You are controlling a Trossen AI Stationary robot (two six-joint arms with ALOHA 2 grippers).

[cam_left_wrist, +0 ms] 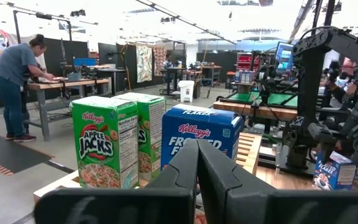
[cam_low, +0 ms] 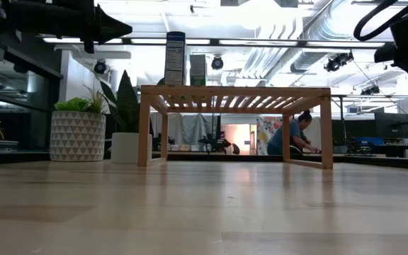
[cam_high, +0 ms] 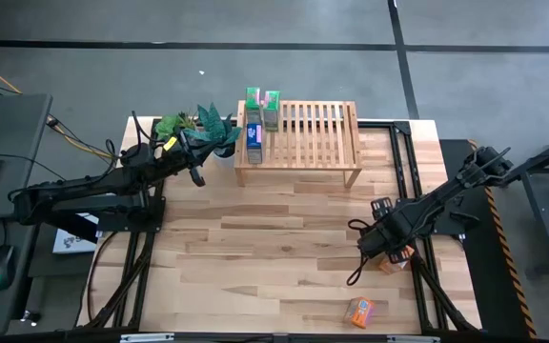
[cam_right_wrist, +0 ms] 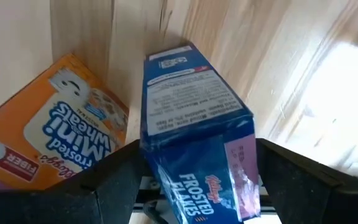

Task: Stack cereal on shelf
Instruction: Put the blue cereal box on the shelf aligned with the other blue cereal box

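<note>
Three cereal boxes are seen standing at the left end of the slatted wooden shelf: two green boxes side by side at the back edge and a blue box just in front of them. In the left wrist view the same trio appears upright, the green Apple Jacks boxes beside the blue Frosted Flakes box.

Near the table's right edge, a second blue box is framed between the widely spread fingers of the right hand; whether the fingers press its sides cannot be told. An orange Mini-Wheats box is seen standing on the table just beside it. Another orange box lies apart, close to the table's front edge.

The left hand is held closed and empty, off the shelf's left end, near the potted plants. A person is visible at a bench in the room beyond.
</note>
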